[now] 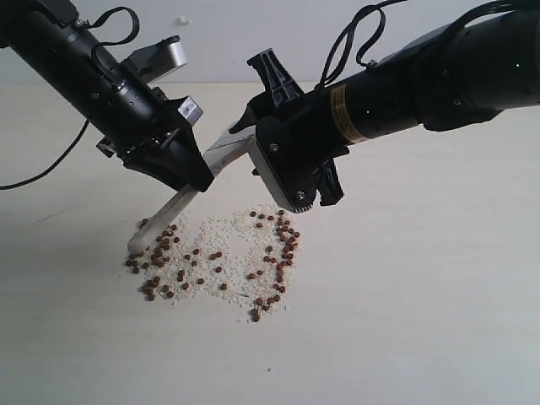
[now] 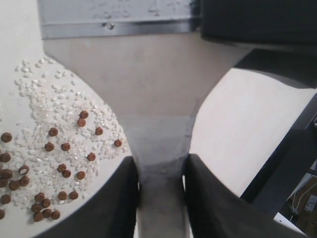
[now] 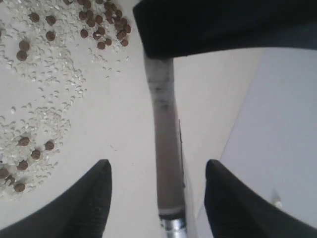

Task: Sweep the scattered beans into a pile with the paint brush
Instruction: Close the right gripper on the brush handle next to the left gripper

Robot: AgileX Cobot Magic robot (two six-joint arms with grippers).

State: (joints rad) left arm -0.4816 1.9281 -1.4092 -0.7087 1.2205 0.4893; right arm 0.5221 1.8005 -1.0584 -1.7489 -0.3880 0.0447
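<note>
The paint brush (image 1: 221, 155) slants over the table, its pale handle end (image 1: 160, 221) down among the beans and its silver ferrule (image 2: 114, 27) raised. My left gripper (image 1: 196, 179) (image 2: 161, 171) is shut on the narrow part of the handle (image 2: 148, 99). My right gripper (image 1: 257, 135) (image 3: 157, 166) stands open astride the handle (image 3: 163, 124), apart from it on both sides, just by the ferrule (image 3: 173, 229). The bristles are hidden. Reddish-brown beans (image 1: 283, 245) (image 2: 64, 146) (image 3: 101, 25) lie scattered in a loose ring. I see no single pile.
Fine whitish grains (image 1: 224, 236) carpet the same patch under the beans. A black cable (image 1: 42, 173) trails on the table at far left. The table's back edge (image 1: 472, 126) meets a pale wall behind the arms.
</note>
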